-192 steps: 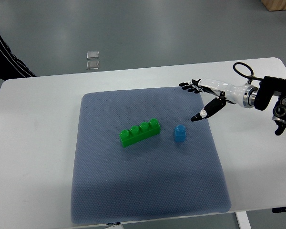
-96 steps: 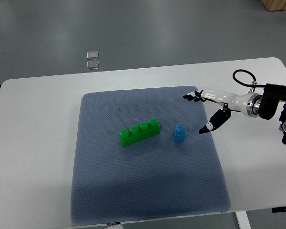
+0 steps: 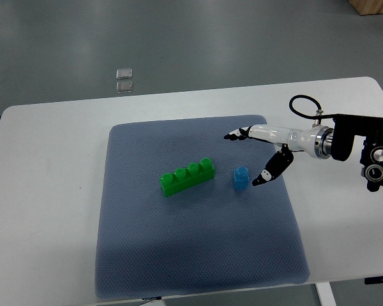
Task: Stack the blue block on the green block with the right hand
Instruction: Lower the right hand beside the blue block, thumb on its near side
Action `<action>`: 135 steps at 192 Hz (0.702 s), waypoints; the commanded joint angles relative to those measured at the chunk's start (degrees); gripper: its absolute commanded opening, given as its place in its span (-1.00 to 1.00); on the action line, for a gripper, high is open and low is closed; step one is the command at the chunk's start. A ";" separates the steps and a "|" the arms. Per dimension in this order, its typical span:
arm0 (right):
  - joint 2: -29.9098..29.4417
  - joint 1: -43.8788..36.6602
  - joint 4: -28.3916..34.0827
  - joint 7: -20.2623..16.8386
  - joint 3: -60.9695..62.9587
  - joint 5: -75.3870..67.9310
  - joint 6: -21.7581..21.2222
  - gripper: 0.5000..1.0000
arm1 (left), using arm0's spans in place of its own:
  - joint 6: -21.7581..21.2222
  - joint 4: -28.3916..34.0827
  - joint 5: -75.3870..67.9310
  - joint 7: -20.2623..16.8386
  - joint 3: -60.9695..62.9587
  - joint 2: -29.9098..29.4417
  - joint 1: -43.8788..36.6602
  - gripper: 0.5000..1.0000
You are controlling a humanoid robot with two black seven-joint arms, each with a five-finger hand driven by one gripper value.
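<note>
Blue block, small, of glossy moulded plastic, with a single round stud on top (image 3: 241,178): stands upright on the mat, slightly right of centre, at three o'clock from the green block and near it, the two not touching.

Green block, long, of glossy plastic, bearing four round studs in one row (image 3: 187,176): lies at the centre of the mat, its long axis tilted, the right end turned toward two o'clock. Nothing rests on it.

Mat, blue-grey, soft, with a fine dotted weave and rounded corners (image 3: 179,255): covers the middle of the white smooth-topped table (image 3: 45,191).

Right hand, white shell with black finger joints and tips (image 3: 258,156): enters from three o'clock on a white forearm with a metal wrist collar and a looped black cable. Fingers spread and hold nothing. The upper fingers (image 3: 235,134) reach toward nine o'clock above the blue block; the thumb points down toward seven o'clock, its tip just beside the block's right face. Contact cannot be told.

Left hand: not in view.

Step in hand, as judged: the approach to the grasp; lifting and stacking are not yet done. The next move calls for the spread fingers to settle on either side of the blue block and pinch its smooth, likely slippery faces squarely, then lift it clear and carry it toward nine o'clock, seating its hollow base on the green studs.

Two small clear squares (image 3: 124,80): on the grey floor at twelve o'clock, beyond the table.
</note>
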State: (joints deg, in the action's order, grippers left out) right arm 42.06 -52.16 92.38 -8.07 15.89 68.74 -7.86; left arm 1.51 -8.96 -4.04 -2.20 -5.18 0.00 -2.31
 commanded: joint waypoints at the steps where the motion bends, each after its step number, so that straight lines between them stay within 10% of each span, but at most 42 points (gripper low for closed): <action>1: -0.75 0.31 0.96 0.16 -0.07 -0.01 -0.23 0.76 | 0.07 0.00 0.00 0.00 0.00 0.00 0.02 1.00; 135: -8.92 0.13 -8.97 -0.46 -6.14 8.52 4.26 0.57 | -0.02 0.00 0.00 0.00 0.00 0.00 0.02 1.00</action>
State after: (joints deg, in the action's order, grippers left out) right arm 34.68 -51.83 85.69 -8.51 9.77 77.08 -3.62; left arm 1.51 -8.97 -4.04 -2.20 -5.18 0.00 -2.29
